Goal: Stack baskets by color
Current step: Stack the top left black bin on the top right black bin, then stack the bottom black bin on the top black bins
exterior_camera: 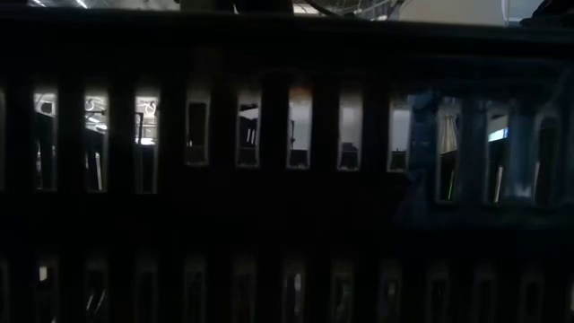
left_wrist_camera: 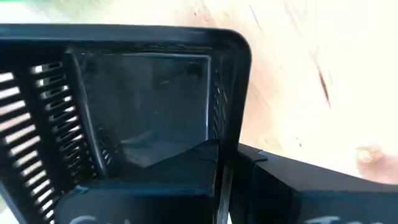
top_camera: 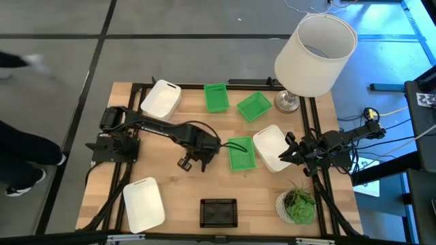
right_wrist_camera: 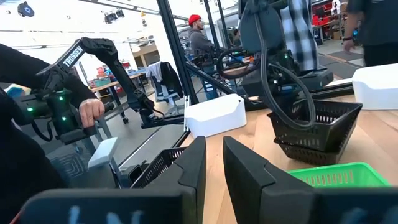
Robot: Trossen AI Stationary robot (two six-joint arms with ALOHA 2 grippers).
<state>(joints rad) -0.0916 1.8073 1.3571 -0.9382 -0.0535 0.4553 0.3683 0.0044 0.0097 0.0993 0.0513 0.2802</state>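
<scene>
My left gripper [top_camera: 197,158] hangs over the table's middle, pointing down, shut on a black mesh basket [right_wrist_camera: 317,121]. Below that basket shows a second black mesh shape [right_wrist_camera: 311,150]. A third black basket [top_camera: 218,212] sits flat on the table at the near edge. White baskets lie far left [top_camera: 161,99], near left [top_camera: 143,204] and right of centre [top_camera: 272,148]. Green baskets lie at the far side [top_camera: 216,97] [top_camera: 253,106] and mid-table [top_camera: 240,153]. My right gripper [top_camera: 287,153] waits level beside the right white basket, open by a narrow gap, with nothing between its fingers. My left gripper [left_wrist_camera: 233,168] holds the black basket by a side wall [left_wrist_camera: 227,134] near a corner, one finger inside [left_wrist_camera: 155,180] and one outside [left_wrist_camera: 311,193]. The fingers come from above, pointing down. The basket hangs tilted in the right wrist view; I cannot tell whether it is clear of the table.
A big white lampshade [top_camera: 315,54] stands at the far right corner and a small plant [top_camera: 298,204] at the near right. The low view is blocked by a black mesh wall [exterior_camera: 287,179]. People and another arm rig show beyond the table's left side.
</scene>
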